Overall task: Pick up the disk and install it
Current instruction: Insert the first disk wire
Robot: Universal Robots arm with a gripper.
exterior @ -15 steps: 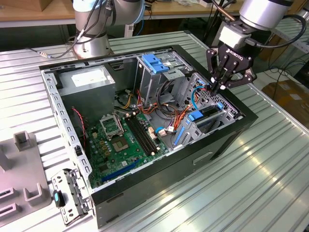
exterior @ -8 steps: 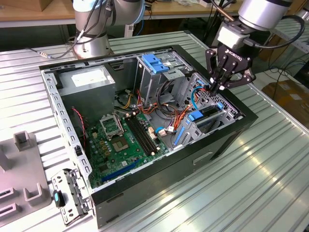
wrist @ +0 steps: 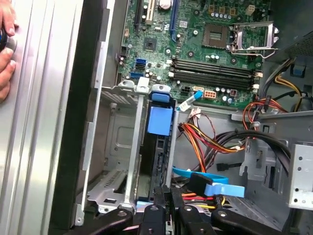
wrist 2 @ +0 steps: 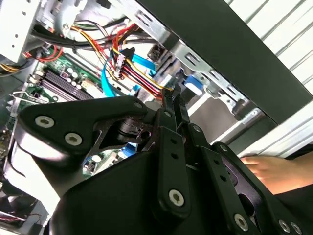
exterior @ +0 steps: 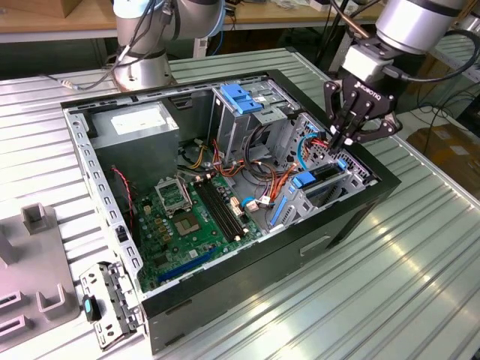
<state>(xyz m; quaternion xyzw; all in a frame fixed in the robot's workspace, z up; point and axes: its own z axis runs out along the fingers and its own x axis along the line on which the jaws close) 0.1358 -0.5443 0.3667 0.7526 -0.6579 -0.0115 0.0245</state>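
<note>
Disk [wrist: 160, 122] sits on edge in the front drive bay [wrist: 128, 161] of the computer case [exterior: 330, 244], right of centre in the exterior view, blue rail tab facing the motherboard [exterior: 187, 217]. Gripper [exterior: 339, 142] is just above it w/ fingers nearly closed, tips at the disk's end. Whether they touch it is hard to say, prob. yes. Judgement: disk is stiff, fairly heavy for its size, smooth metal, shock-sensitive. Best held across the blue side rails or narrow edges, not the label face or connector end.
</note>
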